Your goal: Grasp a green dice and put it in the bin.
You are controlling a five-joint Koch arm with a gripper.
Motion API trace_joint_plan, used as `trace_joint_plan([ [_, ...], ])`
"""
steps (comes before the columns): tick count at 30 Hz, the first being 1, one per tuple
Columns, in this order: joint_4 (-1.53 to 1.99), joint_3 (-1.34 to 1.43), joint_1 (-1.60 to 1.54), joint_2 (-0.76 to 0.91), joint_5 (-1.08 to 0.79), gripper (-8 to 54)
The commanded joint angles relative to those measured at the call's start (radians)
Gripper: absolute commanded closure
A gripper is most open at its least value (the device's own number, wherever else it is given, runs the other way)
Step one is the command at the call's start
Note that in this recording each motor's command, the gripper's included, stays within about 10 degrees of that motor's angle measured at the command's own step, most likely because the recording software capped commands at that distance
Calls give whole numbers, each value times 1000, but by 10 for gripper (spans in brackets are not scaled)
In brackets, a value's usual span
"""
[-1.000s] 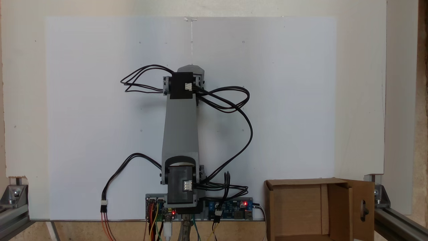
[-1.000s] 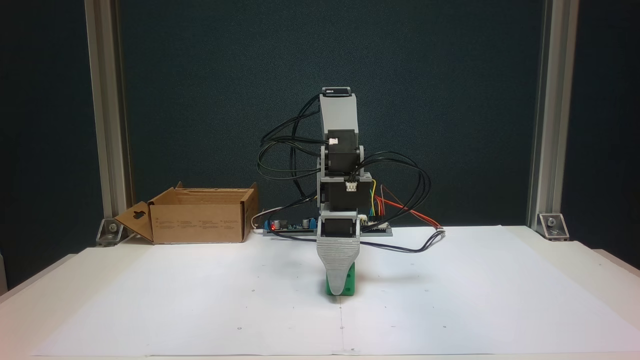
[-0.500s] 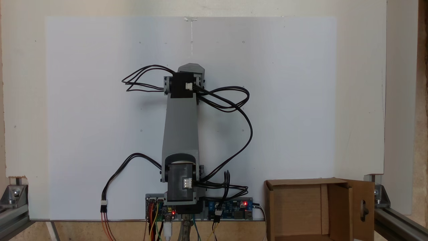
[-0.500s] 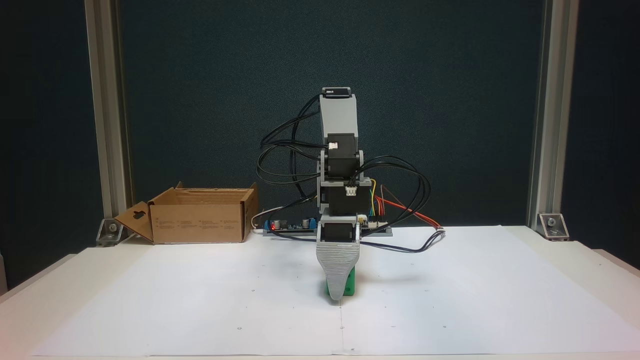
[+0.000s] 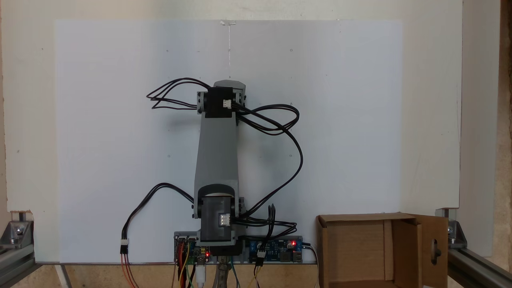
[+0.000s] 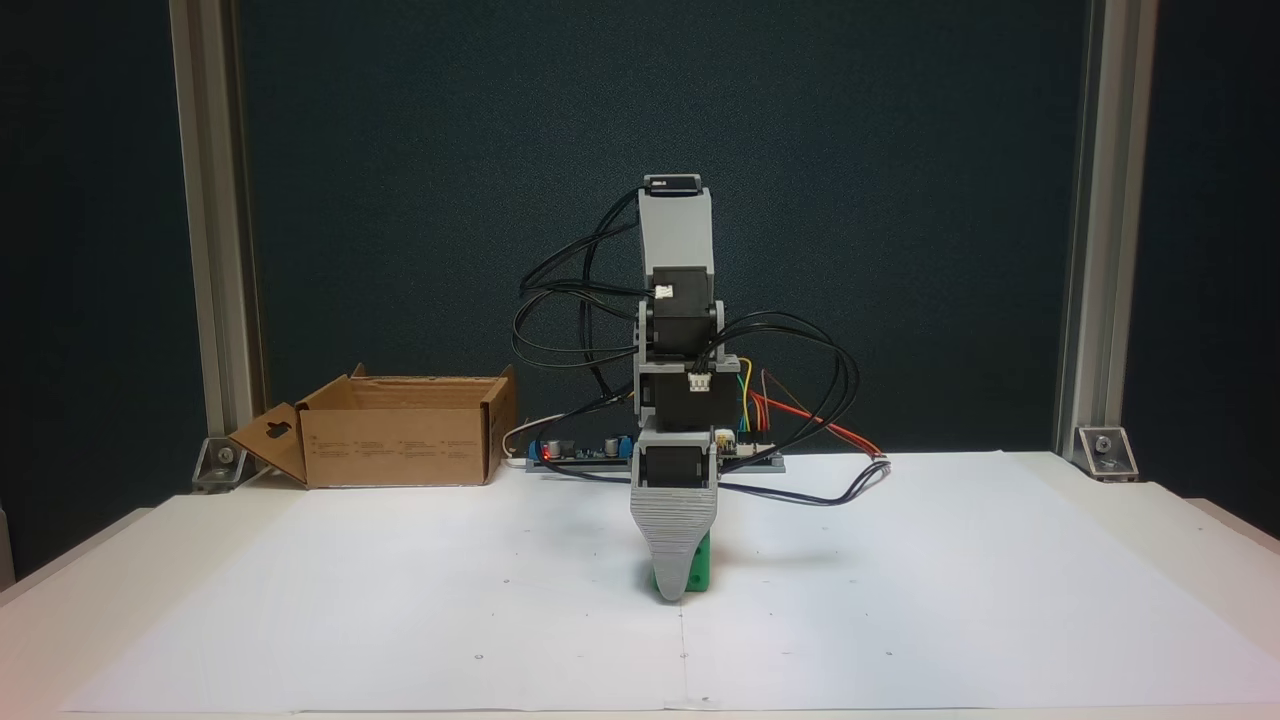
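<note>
White paper sheet [image 6: 400,600] on pale table, dark backdrop behind. Grey arm reaching fwd, grey ridged gripper [image 6: 676,590] tip-down over small bright green plastic dice [image 6: 704,570]; jaw state can't tell.

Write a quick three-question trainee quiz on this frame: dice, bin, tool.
1. True or false: the green dice lies inside the cardboard bin.
2. In the front fixed view, the bin sits to which side of the arm? A) left B) right C) directly behind it
3. Fill in: the tool points ____ at the white paper sheet, its gray finger in front of the dice.

Key: 1 false; 2 A; 3 down. Whether the tool is open or shut cannot be told.
</note>
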Motion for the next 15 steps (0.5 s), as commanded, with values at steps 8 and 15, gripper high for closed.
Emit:
trace_joint_plan([
  [8,5,12,-14,12,38,334],
  [15,34,9,-21,103,40,335],
])
